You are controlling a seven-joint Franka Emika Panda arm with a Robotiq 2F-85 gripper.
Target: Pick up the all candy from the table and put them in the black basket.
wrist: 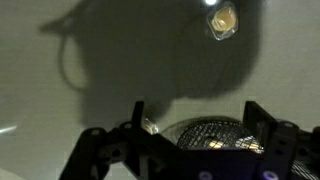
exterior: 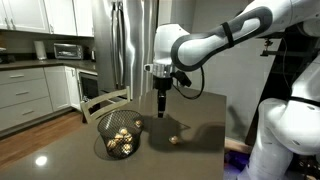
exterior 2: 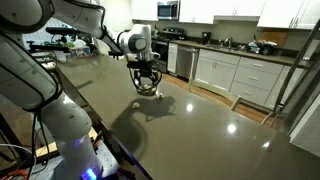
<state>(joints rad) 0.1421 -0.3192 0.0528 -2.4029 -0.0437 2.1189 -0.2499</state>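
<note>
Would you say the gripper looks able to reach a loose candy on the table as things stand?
Probably yes: one candy lies on the table beside the black basket, and the open gripper hangs nearby with nothing between them.

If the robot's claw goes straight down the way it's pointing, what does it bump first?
The gripper would probably hit bare table between the black basket and a loose candy, though depth is unclear.

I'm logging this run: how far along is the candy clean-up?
Done: several candies already lie in the black basket. In hand: nothing. The gripper hangs open and empty above the table, just beside the basket. Left: one loose candy sits on the table past the gripper, also visible in the wrist view. Another sits right beside the basket rim.
</note>
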